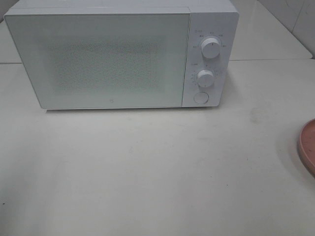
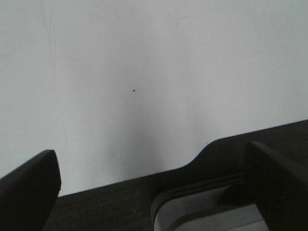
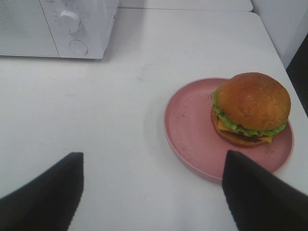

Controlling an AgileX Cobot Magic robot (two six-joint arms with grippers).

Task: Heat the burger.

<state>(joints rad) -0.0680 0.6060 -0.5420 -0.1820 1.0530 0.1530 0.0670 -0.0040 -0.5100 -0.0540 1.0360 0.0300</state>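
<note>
Burger [image 3: 250, 108] is being seen on pink plate [image 3: 192, 130], right of right-wrist frame. Right gripper [image 3: 151, 192] and left gripper [image 2: 154, 185] are being held wide open, empty. Microwave [image 1: 98, 59] door is being kept closed; soft bun risks being crushed or slid off plate.

- One white microwave [image 1: 113, 56], door shut, at the back of the table [image 1: 147, 172].
- Two round knobs [image 1: 210, 47] on its control panel, one above the other.
- One round button [image 1: 201, 97] under the knobs.
- One pink plate [image 3: 192, 130] at the table's right edge.
- One burger [image 3: 250, 108] on that plate.
- Two grippers: one left gripper [image 2: 154, 192], one right gripper [image 3: 154, 192].
</note>
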